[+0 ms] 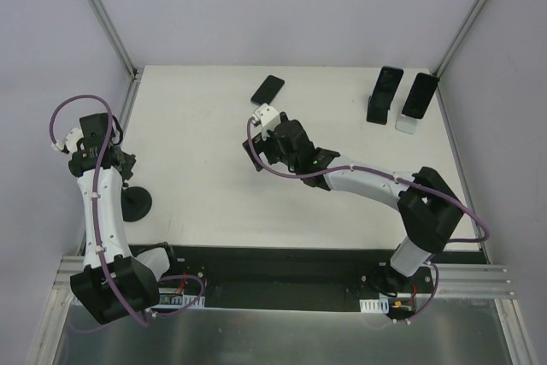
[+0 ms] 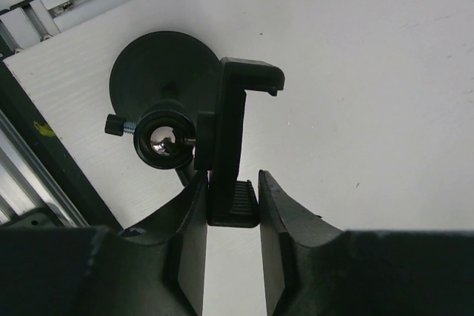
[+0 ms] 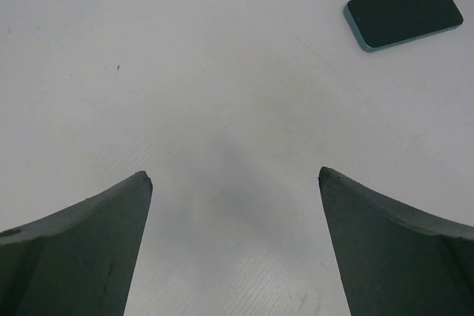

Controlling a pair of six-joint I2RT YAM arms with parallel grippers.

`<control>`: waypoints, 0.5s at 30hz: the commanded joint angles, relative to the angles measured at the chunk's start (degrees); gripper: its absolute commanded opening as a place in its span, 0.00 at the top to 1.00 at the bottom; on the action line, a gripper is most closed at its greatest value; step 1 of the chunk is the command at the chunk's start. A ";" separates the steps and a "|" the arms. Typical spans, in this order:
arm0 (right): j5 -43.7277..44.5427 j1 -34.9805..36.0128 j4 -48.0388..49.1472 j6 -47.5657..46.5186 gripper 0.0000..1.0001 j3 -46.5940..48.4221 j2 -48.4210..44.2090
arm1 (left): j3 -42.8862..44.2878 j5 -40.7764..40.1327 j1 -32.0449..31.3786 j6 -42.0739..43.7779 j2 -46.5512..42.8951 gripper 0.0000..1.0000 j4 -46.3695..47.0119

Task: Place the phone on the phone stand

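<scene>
Stand-bracing step: left gripper (image 2: 232,181) clamped on the cradle arm of the black round-based plastic phone stand (image 2: 228,112), right gripper (image 3: 233,175) spread wide over the white table (image 3: 222,72) near the dark flat teal-edged phone (image 3: 404,14) lying far-centre; next it likely reaches and pinches the phone's edges.

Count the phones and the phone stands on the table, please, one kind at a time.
Phones: 3 (lying phone, left propped phone, right propped phone)
Stands: 3 (round-base stand, black stand, white stand)
Total: 6
</scene>
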 commanded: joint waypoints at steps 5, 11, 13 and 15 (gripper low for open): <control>1.62 -0.33 0.46 -1.33 0.03 2.40 0.34 | -0.46 17.28 0.28 9.81 -1.97 1.00 3.61; 0.92 -1.90 0.46 0.33 0.03 1.69 -0.45 | 1.29 39.00 -5.16 23.43 -1.28 1.00 10.48; -0.57 -3.74 0.90 2.09 0.03 0.73 -0.98 | 3.57 39.90 -12.97 29.30 0.22 1.00 9.87; -2.59 -5.24 2.12 4.97 0.03 -0.41 -1.85 | 4.46 39.55 -19.03 33.02 2.06 1.00 9.51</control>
